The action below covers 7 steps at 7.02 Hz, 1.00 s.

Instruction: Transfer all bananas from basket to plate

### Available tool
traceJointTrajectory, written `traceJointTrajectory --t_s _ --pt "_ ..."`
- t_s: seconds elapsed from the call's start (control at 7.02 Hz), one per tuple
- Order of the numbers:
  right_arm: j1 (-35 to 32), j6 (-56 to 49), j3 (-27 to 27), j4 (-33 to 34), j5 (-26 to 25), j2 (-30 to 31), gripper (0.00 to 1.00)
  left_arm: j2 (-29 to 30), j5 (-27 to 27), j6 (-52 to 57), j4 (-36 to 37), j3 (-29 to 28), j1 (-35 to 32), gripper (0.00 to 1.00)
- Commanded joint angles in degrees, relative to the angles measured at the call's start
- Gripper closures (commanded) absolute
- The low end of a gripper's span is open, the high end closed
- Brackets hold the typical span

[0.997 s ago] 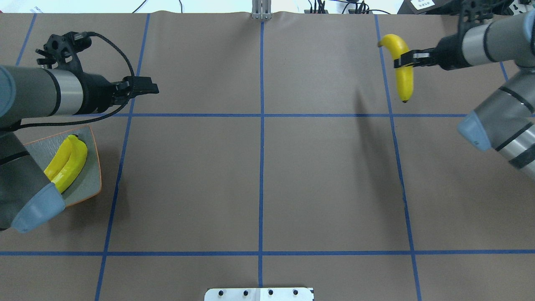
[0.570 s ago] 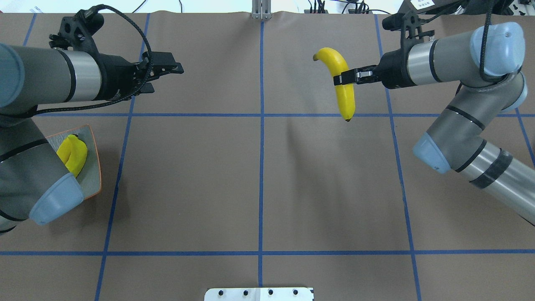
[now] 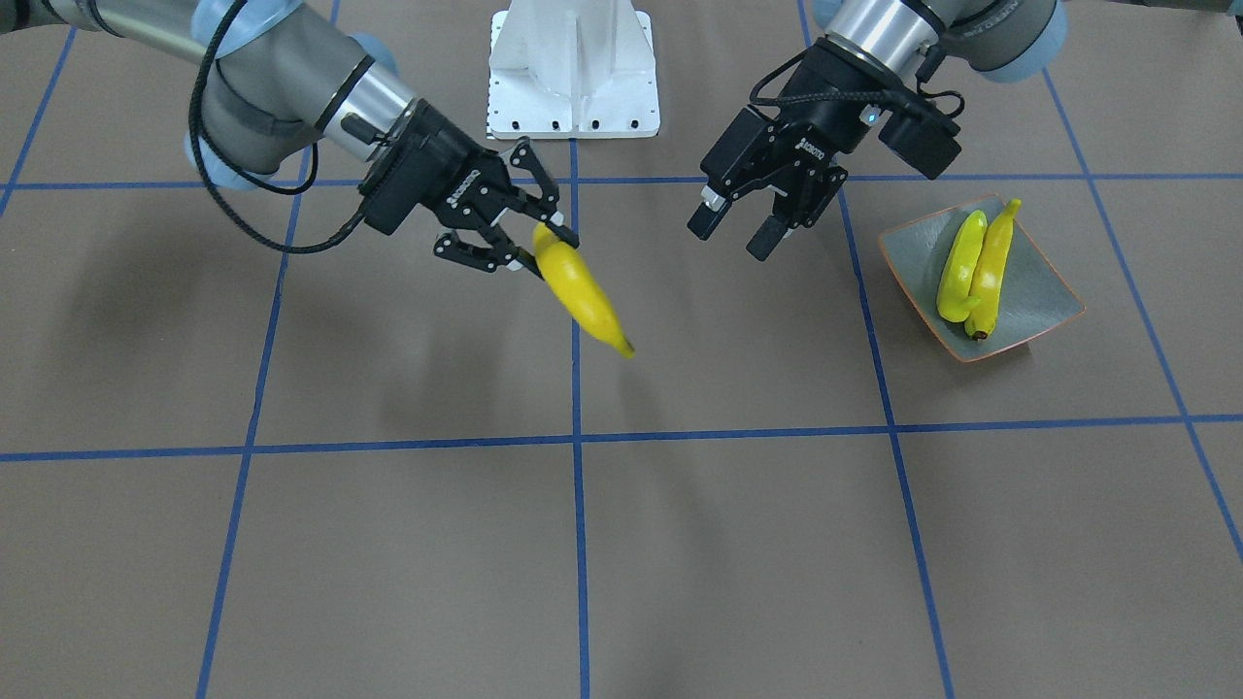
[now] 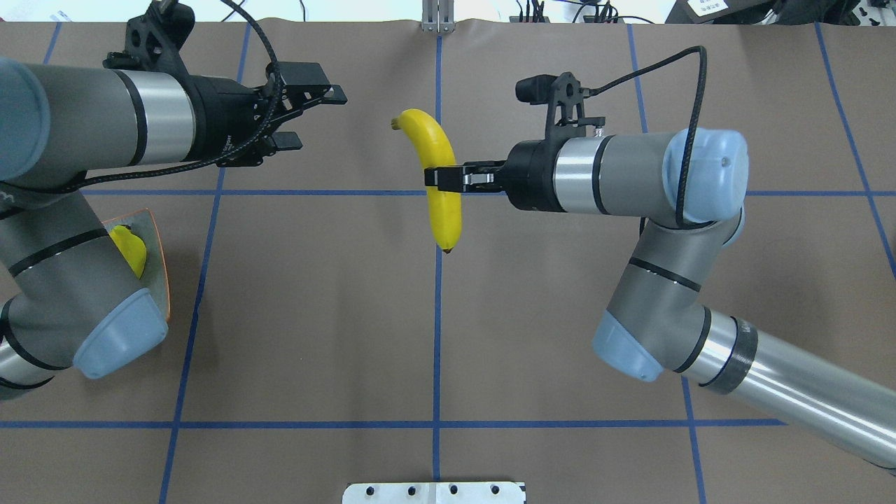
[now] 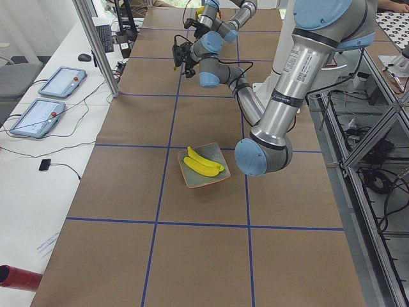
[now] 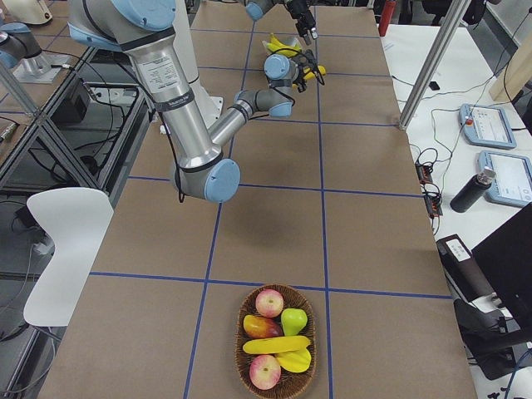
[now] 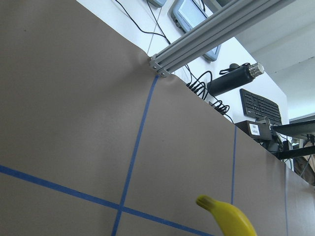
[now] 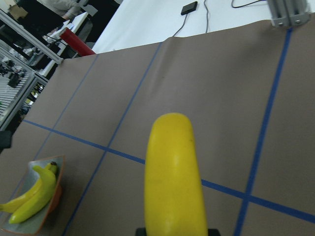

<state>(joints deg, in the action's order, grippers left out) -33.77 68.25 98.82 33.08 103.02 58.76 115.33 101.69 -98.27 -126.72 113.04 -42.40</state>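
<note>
My right gripper (image 4: 437, 177) is shut on a yellow banana (image 4: 441, 178) and holds it in the air over the table's middle; the front view shows the same banana (image 3: 583, 296) hanging from that gripper (image 3: 529, 248). My left gripper (image 4: 322, 120) is open and holds nothing, a short way left of the banana. The plate (image 3: 1044, 291) carries two bananas (image 3: 976, 267); in the overhead view my left arm hides most of the plate (image 4: 157, 273). The basket (image 6: 239, 345), at the table's right end, holds a banana (image 6: 278, 343) among apples.
A white mounting base (image 3: 573, 68) sits at the robot's side of the table. An aluminium post (image 4: 437, 17) stands at the far edge. Blue tape lines divide the brown table cover. Tablets (image 5: 61, 80) and cables lie beyond the far edge.
My right gripper has carried the banana left, from the table's right end to its middle. My left gripper has moved right and further out, and its arm now covers more of the plate.
</note>
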Motion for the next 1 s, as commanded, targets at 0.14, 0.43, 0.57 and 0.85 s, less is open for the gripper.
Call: traceJointTrajectory --t_s 0.14,0.43,0.57,0.85 --pt "4.49 0.84 1.20 -0.65 -5.11 -3.30 1.00 0.07 0.09 -1.05 -0.55 0.51 2.40 0.00" --pt "6.51 0.75 1.02 -2.67 -7.74 -3.39 1.00 0.15 0.09 -1.14 -1.42 1.12 3.89 0.00" --pt "6.69 0.75 1.11 -2.76 -7.75 -3.39 1.00 0.07 0.09 -1.14 -2.21 1.04 4.08 0.00" --pt "6.70 0.75 1.11 -2.76 -7.75 -3.39 1.00 0.07 0.09 -0.88 -2.39 0.86 4.69 0.69"
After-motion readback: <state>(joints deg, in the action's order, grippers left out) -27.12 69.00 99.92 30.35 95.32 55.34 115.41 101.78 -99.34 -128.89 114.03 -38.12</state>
